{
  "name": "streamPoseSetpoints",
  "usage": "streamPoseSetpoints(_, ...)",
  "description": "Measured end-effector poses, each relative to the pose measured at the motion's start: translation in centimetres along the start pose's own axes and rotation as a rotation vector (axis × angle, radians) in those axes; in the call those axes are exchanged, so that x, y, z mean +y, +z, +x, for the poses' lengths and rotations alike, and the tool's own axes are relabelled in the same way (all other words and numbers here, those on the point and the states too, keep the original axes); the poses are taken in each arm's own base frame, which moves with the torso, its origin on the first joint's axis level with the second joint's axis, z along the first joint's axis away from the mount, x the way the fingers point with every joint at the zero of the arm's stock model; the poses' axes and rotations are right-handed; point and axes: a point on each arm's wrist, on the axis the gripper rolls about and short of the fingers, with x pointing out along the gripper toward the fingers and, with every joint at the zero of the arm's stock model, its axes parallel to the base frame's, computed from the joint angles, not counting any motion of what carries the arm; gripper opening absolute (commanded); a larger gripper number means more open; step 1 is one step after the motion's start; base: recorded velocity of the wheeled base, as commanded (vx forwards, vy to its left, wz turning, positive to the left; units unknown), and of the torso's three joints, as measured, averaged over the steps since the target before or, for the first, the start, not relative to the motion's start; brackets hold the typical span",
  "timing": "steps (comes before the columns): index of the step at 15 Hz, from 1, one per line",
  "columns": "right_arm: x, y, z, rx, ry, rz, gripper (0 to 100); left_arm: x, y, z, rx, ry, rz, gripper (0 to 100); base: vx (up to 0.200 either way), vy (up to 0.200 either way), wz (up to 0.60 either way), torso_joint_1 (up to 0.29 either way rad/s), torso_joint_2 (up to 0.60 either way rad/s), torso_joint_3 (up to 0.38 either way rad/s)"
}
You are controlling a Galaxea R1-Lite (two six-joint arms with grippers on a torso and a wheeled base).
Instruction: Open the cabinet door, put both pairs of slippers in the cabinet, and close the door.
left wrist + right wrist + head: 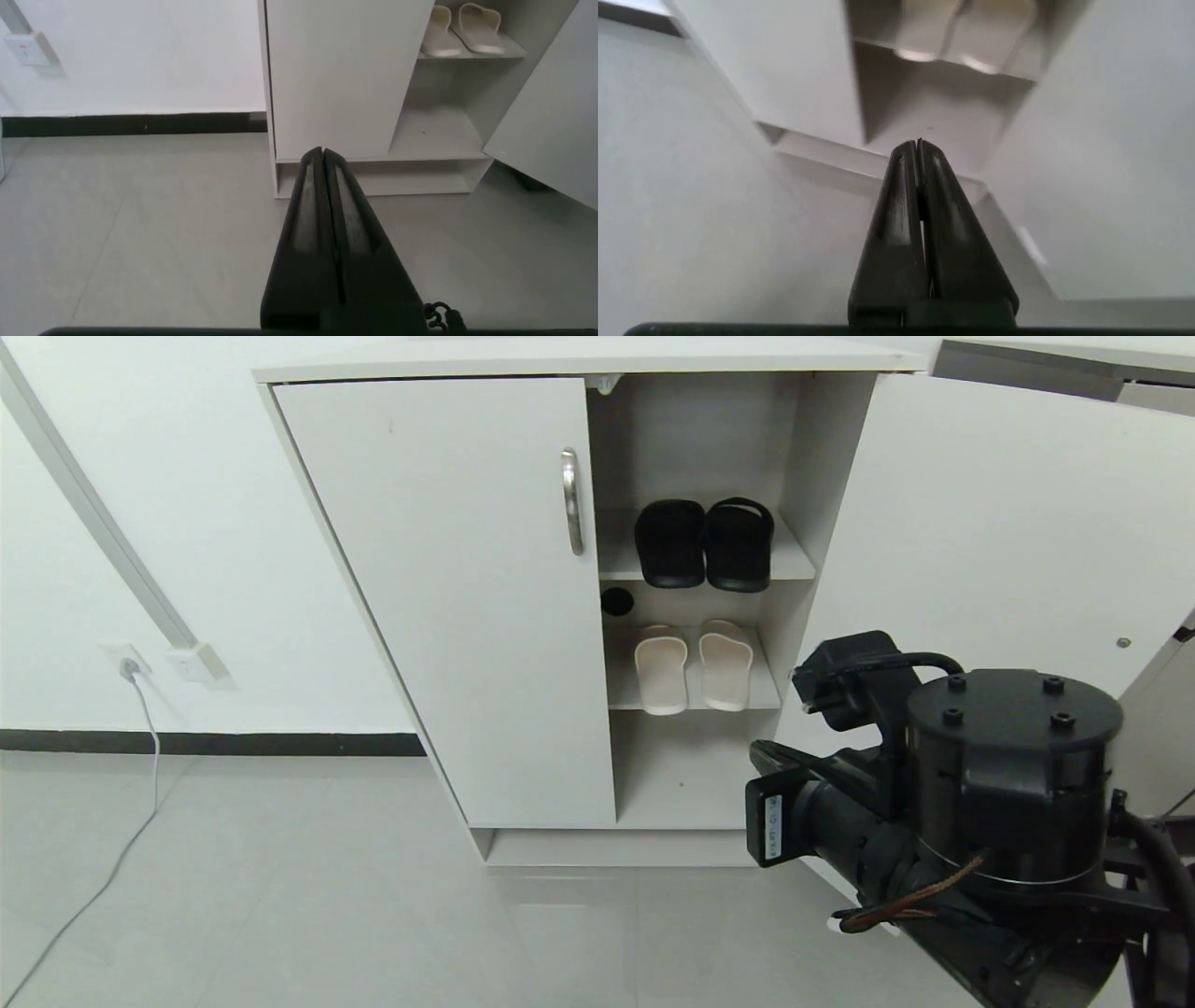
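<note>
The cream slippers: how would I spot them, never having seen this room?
Find the white cabinet with its right door swung open. Inside, the cream slippers lie side by side on the lower shelf, directly under the black pair. Only they are pale.

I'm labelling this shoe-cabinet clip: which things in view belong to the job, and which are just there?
Belongs to the job:
cabinet
open right door
black slippers, on the upper shelf
cream slippers, on the shelf below

Just there:
wall socket
wall conduit
</note>
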Motion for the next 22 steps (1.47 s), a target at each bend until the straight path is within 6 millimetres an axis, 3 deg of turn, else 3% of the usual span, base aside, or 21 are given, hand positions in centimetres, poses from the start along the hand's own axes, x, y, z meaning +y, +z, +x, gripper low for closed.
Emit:
streamPoseSetpoints(9, -0.57, -0.48, -0.04, -0.009, 0.03, -0.011, 0, 0.0, 0.0, 0.0, 0.0, 0.001, 0.0, 0, 0.0, 0.0, 0.0, 0.001, -0.01, -0.007)
streamPoseSetpoints(22, -0.79, -0.42, 0.03, -0.01, 0.021, -0.01, 0, 0.0, 0.0, 0.0, 0.0, -0.001, 0.0, 0, 0.0, 0.0, 0.0, 0.075, -0.41, -0.337)
